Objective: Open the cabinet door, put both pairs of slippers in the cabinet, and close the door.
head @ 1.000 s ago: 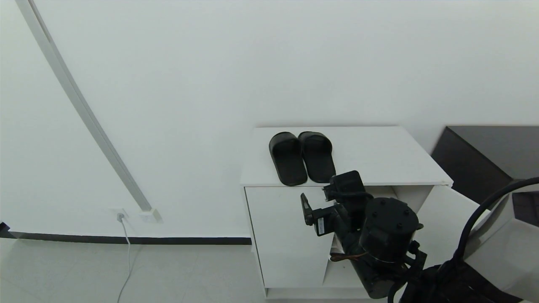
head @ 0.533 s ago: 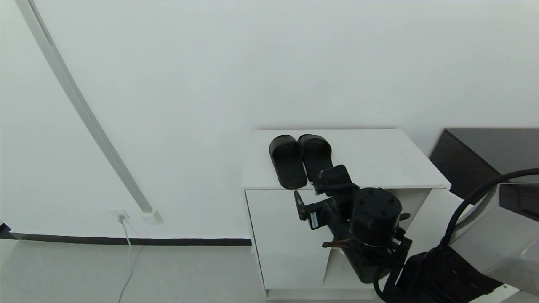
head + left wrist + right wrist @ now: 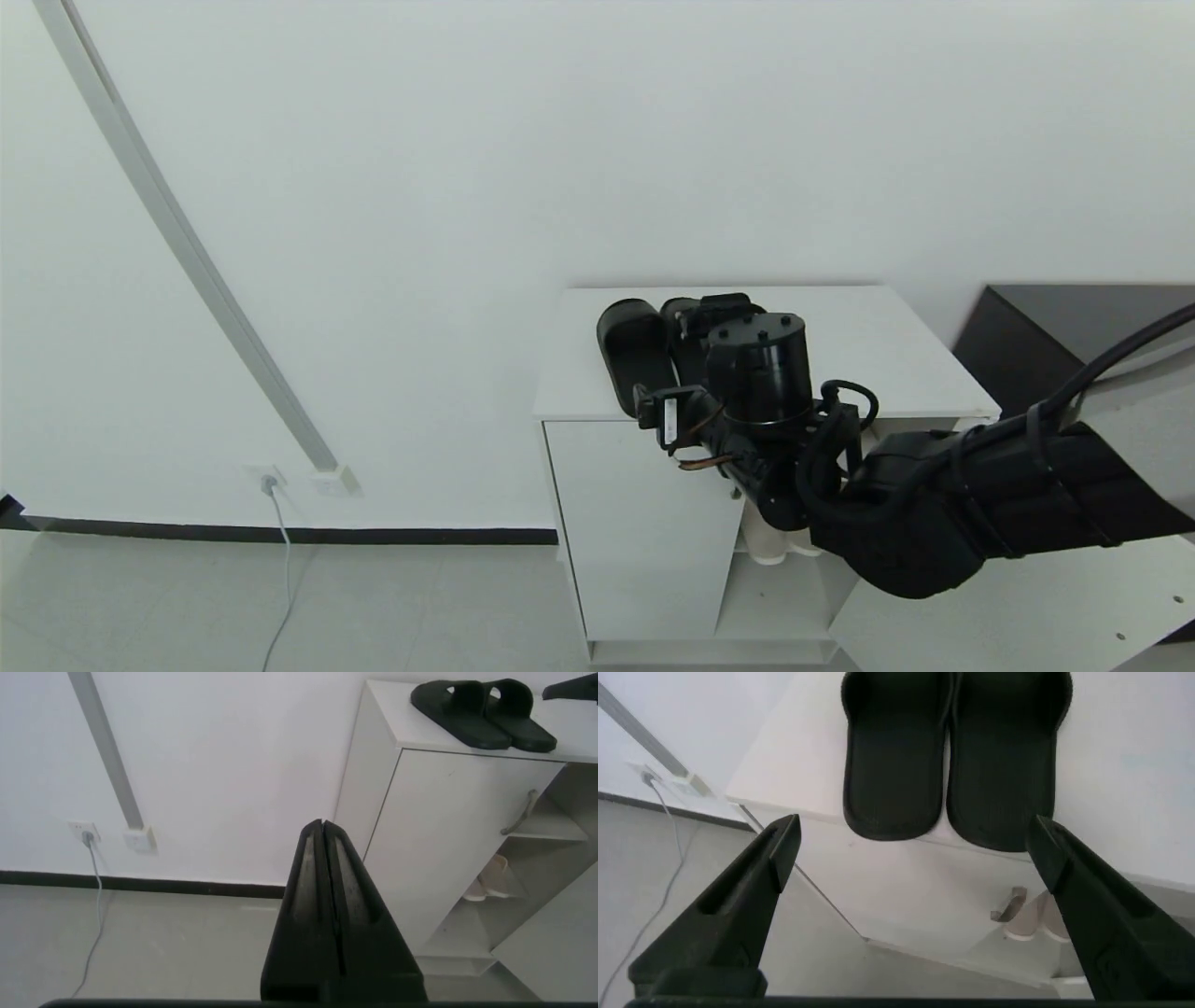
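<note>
2 slippers (image 3: 892, 765) sit close together on the cabinet (image 3: 840, 345), so the right claw (image 3: 915, 849) hangs wide over both to grab them, while the left claw (image 3: 322, 835) is pressed shut.

On the head camera my right arm (image 3: 934, 504) covered most of one of the black slippers (image 3: 635, 350) and much of the shelves (image 3: 775, 607). The open door (image 3: 1027, 607) ran off the picture's edge. The pale pair (image 3: 492, 879) inside looked too small to make out.

No legible text or numbers; small white sticker (image 3: 669, 427) on the right arm, unreadable.
</note>
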Motion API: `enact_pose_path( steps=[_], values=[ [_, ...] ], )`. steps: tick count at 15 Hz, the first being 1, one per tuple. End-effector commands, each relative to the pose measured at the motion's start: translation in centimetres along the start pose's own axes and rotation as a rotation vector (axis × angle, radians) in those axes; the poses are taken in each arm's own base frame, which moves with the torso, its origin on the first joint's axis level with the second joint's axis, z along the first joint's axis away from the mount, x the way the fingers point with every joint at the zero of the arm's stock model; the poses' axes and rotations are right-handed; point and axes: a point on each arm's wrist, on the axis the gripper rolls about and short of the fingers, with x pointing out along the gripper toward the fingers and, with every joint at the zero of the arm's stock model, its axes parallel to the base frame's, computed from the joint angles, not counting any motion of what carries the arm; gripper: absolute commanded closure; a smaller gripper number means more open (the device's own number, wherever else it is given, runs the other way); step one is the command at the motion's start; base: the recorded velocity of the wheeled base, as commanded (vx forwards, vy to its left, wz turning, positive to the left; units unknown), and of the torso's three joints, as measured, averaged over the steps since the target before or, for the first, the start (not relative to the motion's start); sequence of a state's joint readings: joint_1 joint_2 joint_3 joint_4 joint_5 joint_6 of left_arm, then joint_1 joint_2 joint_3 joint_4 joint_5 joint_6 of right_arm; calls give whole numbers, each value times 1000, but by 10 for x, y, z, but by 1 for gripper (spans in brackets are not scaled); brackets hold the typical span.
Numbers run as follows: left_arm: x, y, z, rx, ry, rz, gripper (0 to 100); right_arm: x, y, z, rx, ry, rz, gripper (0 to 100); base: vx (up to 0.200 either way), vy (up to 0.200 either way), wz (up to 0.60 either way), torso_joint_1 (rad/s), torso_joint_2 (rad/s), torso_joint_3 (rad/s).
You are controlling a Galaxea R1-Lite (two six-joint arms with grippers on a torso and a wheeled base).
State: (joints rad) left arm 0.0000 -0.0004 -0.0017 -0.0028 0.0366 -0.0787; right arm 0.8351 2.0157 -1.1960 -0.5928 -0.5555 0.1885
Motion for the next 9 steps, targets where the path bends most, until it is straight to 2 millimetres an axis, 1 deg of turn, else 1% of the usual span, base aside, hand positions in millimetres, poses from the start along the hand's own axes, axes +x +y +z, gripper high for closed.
enact_pose_path(
  steps=[1, 6, 9],
  values=[
    [0, 0, 0, -1, 0, 0, 100, -3, -1, 7, 12, -20, 0, 0, 0, 0, 0, 0, 0, 0],
    [0, 0, 0, -3, 0, 0, 100, -1, -2, -2, 5, -18, 0, 0, 200, 0, 0, -2, -2, 3],
    [0, 0, 0, -3, 0, 0, 100, 3, -1, -13, -3, -1, -3, 0, 200, 0, 0, 12, 4, 4]
  ],
)
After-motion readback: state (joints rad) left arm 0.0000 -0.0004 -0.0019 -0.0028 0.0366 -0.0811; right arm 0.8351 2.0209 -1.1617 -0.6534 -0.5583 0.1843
